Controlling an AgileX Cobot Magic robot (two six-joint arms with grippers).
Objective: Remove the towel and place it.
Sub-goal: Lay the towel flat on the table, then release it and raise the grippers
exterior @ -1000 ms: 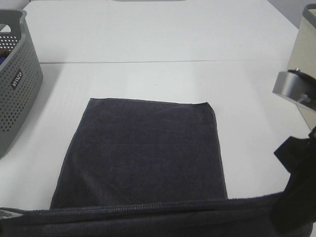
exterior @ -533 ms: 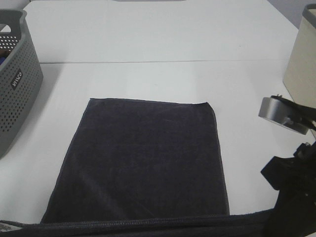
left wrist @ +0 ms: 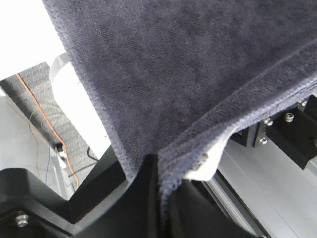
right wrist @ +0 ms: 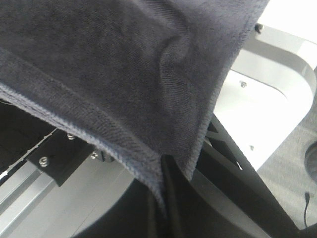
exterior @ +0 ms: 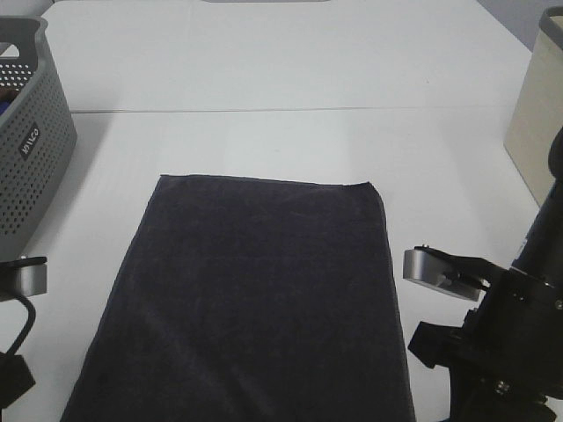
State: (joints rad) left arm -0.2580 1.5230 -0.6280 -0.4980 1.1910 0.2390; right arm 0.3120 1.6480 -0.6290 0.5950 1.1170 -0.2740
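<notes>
Dark towel [exterior: 255,299] seen spread flat on white table [exterior: 264,70], apart from grey basket [exterior: 35,167]; near corners pinched by left gripper [left wrist: 158,171] and right gripper [right wrist: 166,171], both clamped on cloth; laying-out judged nearly done; release left.

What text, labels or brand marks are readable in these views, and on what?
"WILCO": small label on the side wall of the grey perforated basket, exterior high view; small and slanted, so the reading is likely rather than certain.
White tag at the hem of the towel, left wrist view: no print can be made out on it.
No other text shows in any view.
</notes>
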